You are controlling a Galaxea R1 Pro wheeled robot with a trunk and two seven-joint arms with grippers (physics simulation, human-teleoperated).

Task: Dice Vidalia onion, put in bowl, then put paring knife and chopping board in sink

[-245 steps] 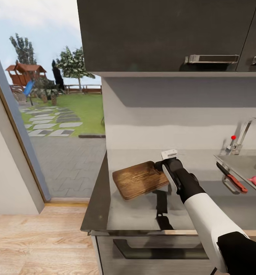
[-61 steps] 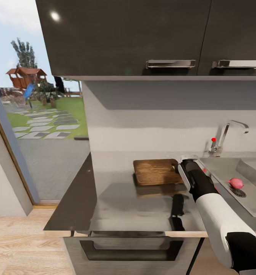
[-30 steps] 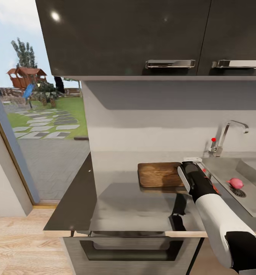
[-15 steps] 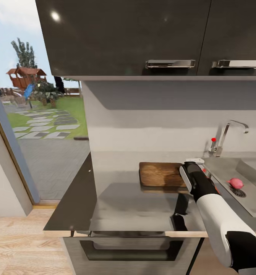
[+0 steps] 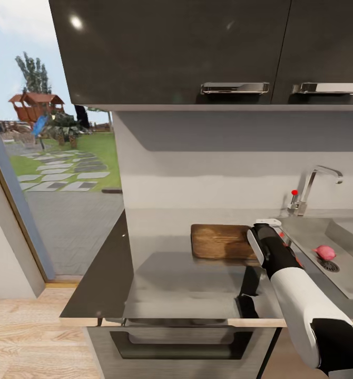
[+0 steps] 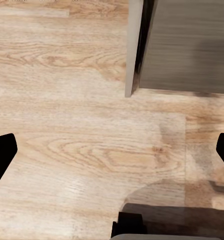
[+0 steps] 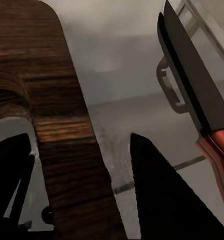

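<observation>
Chopping board (image 5: 220, 241): brown wood, lying flat on the grey steel table (image 5: 160, 273), just left of the sink's drainboard; its slotted end points towards the sink.
Right hand (image 5: 256, 228): at the board's sink-side end; in the right wrist view its two dark fingers (image 7: 157, 195) straddle the handle end of the board (image 7: 46, 125), one through the slot, open around the wood.
Paring knife (image 7: 197, 100): dark blade and red-orange handle, lying on the steel beside the board's end, apart from it.
Vidalia onion (image 5: 324, 252): pink bulb in the sink (image 5: 350, 237), next to the round drain.
Tap (image 5: 311, 187): chrome, curved, red knob, at the back wall.
Left hand (image 6: 112, 150): fingers spread wide, empty, over wooden floor (image 6: 71, 130).
</observation>
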